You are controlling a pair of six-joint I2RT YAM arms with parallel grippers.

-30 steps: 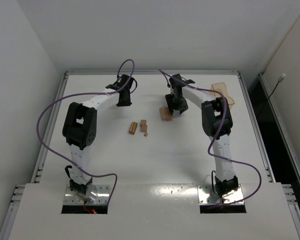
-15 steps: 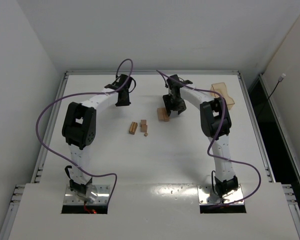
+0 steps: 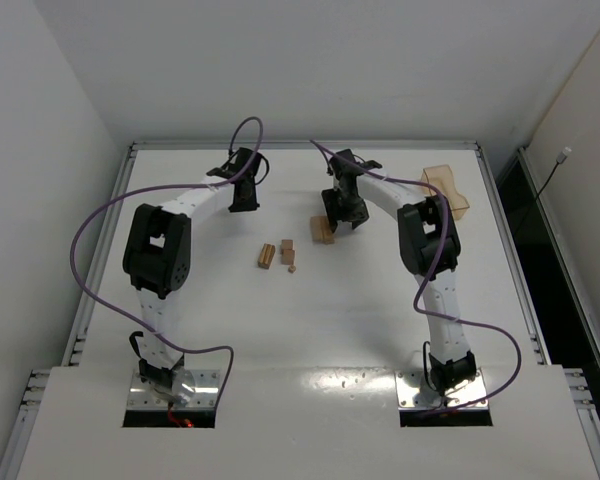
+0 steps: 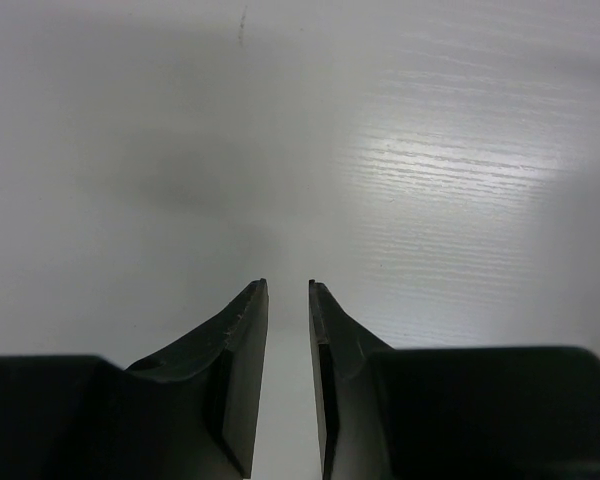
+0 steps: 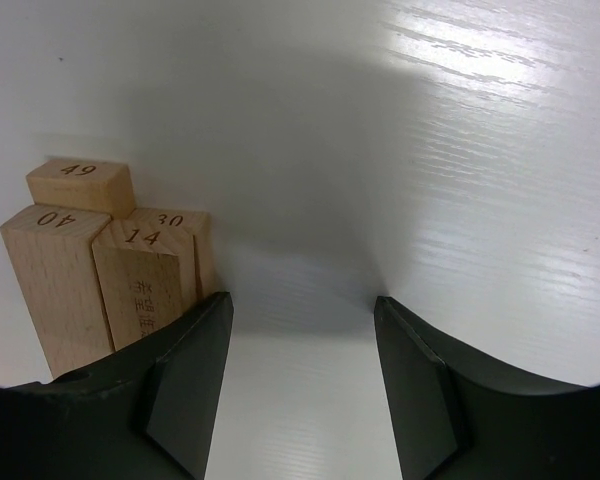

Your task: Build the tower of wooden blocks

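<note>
The white table carries everything. A translucent tray sits well to the right of the right tool, whose jaws stand wide apart with only bare table between them. The left tool is almost closed, with a thin empty slit between its jaws. The tower stands just outside the right tool's left finger. Loose wood blocks lie between both tools, nearer the bases.
</note>
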